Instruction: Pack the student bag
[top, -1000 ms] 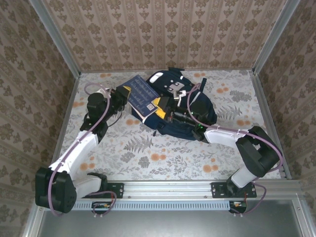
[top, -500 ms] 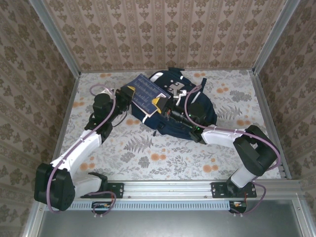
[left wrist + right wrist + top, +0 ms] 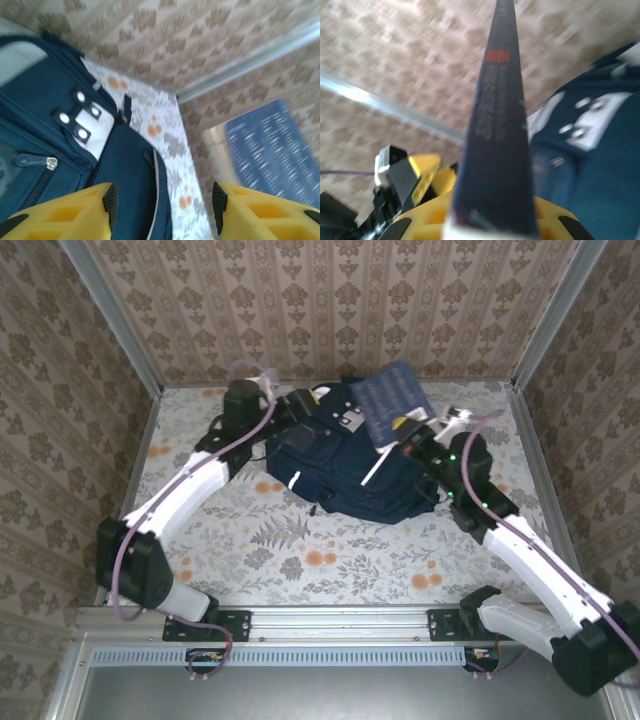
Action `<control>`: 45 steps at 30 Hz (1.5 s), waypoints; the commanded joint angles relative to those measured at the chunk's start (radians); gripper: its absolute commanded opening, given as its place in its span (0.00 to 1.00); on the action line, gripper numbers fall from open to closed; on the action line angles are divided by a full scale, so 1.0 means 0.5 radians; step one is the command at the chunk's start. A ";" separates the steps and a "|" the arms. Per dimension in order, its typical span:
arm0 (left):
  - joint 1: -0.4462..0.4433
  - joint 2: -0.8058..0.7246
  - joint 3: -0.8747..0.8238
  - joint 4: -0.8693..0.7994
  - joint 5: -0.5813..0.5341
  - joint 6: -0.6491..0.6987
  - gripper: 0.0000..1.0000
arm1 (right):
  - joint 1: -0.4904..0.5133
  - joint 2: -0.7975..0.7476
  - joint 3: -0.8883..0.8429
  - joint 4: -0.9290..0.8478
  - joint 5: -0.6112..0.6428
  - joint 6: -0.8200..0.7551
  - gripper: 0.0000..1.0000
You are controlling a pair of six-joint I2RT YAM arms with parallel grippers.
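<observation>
Left tool (image 3: 165,200) reaches far, spread open; right tool (image 3: 492,220) is raised, clamped tight.

The student bag (image 3: 340,475) is navy blue, with a thin white stripe across its front and a grey-white patch carrying pale round snaps. The book (image 3: 397,400) has a mid-blue cover ruled with rows of small pale marks, a darker navy spine with a red block, and white page edges. The desk (image 3: 300,555) wears a white cloth printed with grey fern leaves and orange blossoms. The walls (image 3: 330,300) are beige wallpaper with brown floral motifs in vertical bands. The left arm (image 3: 190,490) and right arm (image 3: 530,555) are white with black joints and purple cables. The left gripper (image 3: 164,202) and right gripper (image 3: 492,220) have yellow jaws with black pads (image 3: 111,199).
</observation>
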 commanded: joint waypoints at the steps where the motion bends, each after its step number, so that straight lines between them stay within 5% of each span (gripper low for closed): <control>1: -0.149 0.277 0.260 -0.294 0.147 0.283 0.55 | -0.147 -0.164 -0.024 -0.498 0.219 -0.233 0.00; 9: -0.456 1.058 1.266 -0.922 0.320 0.667 0.51 | -0.444 -0.508 -0.116 -0.787 0.448 -0.405 0.00; 16: -0.536 1.427 1.674 -1.206 0.246 0.792 0.47 | -0.485 -0.654 -0.193 -0.751 0.343 -0.388 0.00; 35: -0.519 1.344 1.523 -1.271 0.004 0.930 0.51 | -0.487 -0.646 -0.193 -0.720 0.212 -0.375 0.00; 45: -0.551 1.357 1.433 -1.089 0.264 0.771 0.43 | -0.485 -0.597 -0.202 -0.713 0.151 -0.354 0.00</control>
